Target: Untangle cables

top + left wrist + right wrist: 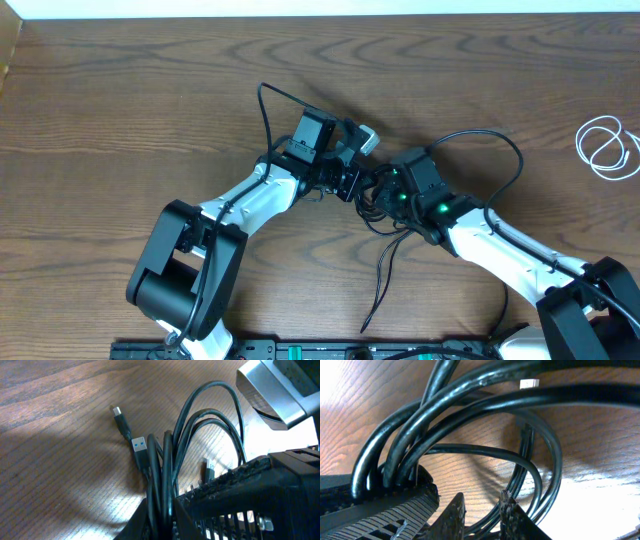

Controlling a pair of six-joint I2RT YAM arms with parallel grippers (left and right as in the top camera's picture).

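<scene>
Glossy cable (470, 397) loops, grained tabletop (350, 410)

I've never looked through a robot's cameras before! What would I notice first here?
First, the left gripper and right gripper meet nose to nose at the table's middle, with the looped black cable bunched between them. Close up, a plug with a silver metal end lies on the wood beside those loops. Far off near the overhead picture's right edge sits the white cable, coiled all alone.
</scene>
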